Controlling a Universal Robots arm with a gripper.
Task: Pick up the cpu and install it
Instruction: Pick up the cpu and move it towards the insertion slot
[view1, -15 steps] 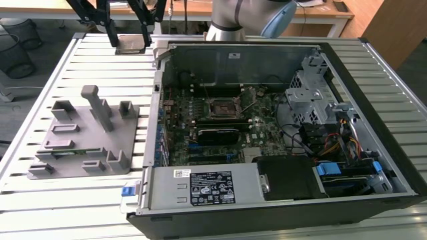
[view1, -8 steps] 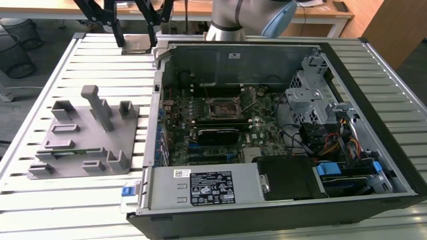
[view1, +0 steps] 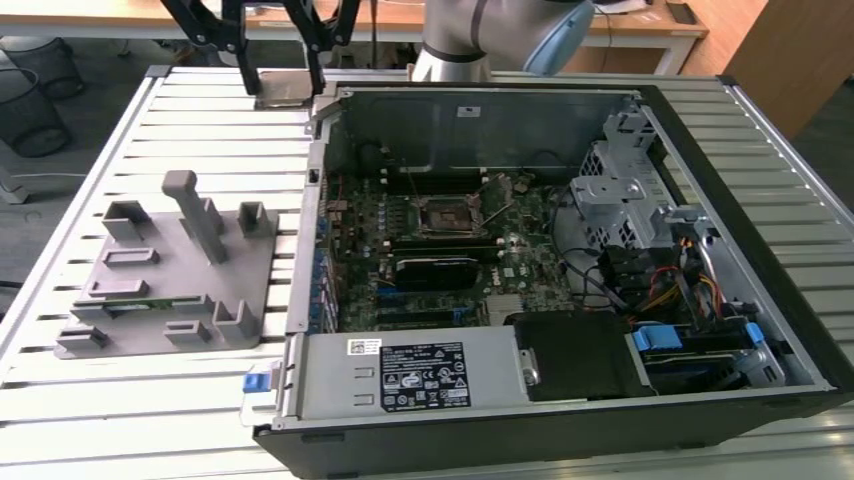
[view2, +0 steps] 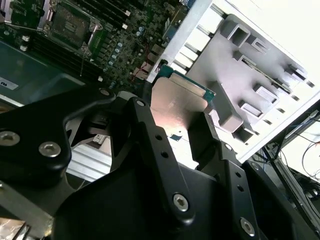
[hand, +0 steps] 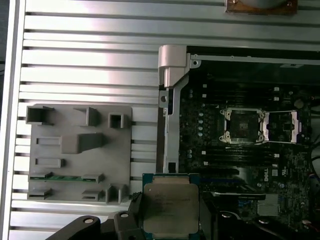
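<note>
Item: cpu (hand: 170, 207), 1 flat chip, lower centre of the first wrist view, clamped by its 2 opposite edges between the fingers (view2: 147, 132). Likely light, stiff, fragile underneath; edge hold suits it.

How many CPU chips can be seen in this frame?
1: the cpu, gripped in the pincer over the slatted table beside the computer case. The socket looks empty.

Dull metal cpu (hand: 170, 207), matt plastic fixture (hand: 117, 165)
</note>
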